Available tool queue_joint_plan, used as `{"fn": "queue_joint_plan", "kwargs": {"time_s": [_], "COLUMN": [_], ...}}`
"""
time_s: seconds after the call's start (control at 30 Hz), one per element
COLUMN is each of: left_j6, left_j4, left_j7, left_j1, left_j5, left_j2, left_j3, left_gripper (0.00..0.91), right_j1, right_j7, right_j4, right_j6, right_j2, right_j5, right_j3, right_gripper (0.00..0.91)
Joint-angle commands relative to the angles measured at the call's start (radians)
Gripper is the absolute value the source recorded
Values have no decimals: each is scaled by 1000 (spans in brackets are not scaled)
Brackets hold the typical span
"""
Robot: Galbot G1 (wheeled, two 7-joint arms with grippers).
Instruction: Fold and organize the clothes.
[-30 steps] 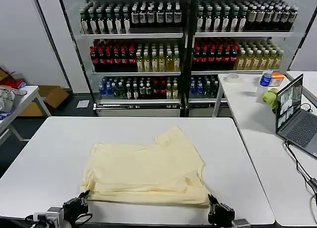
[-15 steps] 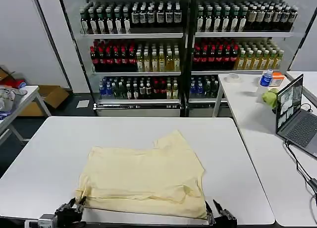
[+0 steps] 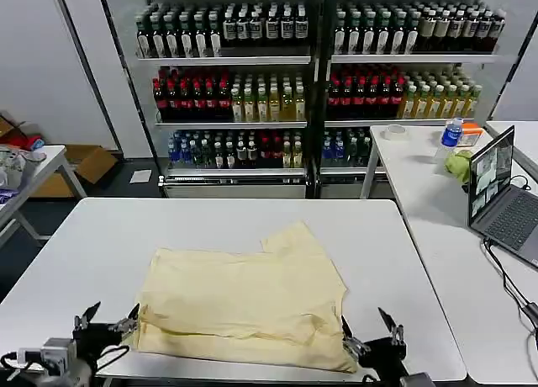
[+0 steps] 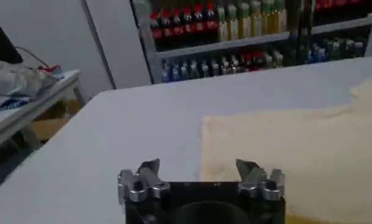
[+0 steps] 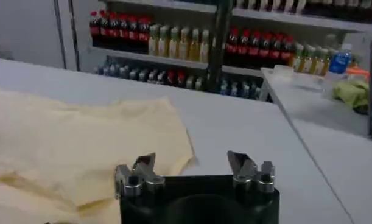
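The clothes, one pale yellow T-shirt (image 3: 244,303), lie folded over on the white table (image 3: 92,244), with a sleeve pointing to the far side. At the table's near edge my left gripper (image 3: 107,317) stands open just off the shirt's near left corner, holding nothing. My right gripper (image 3: 368,336) is open beside the shirt's near right corner, also with nothing in it. In the left wrist view the shirt (image 4: 307,152) lies ahead of the open gripper (image 4: 199,167). From the right wrist, the shirt (image 5: 70,140) spreads before the open gripper (image 5: 192,161).
A second white table (image 3: 429,193) stands to the right with a laptop (image 3: 503,198), a green cloth (image 3: 459,164) and a water bottle (image 3: 451,135). Shelves of bottles (image 3: 311,76) fill the back. Another table (image 3: 25,172) with clutter stands at far left.
Both grippers have opened and let go of the shirt's near edge, moving mainly upward. The shirt's near hem has settled lower on the table.
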Motion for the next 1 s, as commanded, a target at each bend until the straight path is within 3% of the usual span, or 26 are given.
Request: {"fn": "queue_joint_plan", "kwargs": {"time_s": [0.03,0.53,1.0], "left_j6": [-7,17,50], "left_j4": [157,435,633], "left_j7": [8,22,34], "left_j1": [-219,-610,-791], "left_j5": [-81,-99,-111], "left_j2": [72,128,109], "left_j3": [93,370,472], "left_gripper": [907,907,907], "right_j1": [299,859,1047], "right_j7": [42,122,138], "right_j4": [-137,-565,-859], "right_j6": [-24,-156,-176], "right_j2": [-22,34,147], "right_j5": [123,329,403], "right_j3": [-75,-301,-389], "right_gripper": [907,907,907]}}
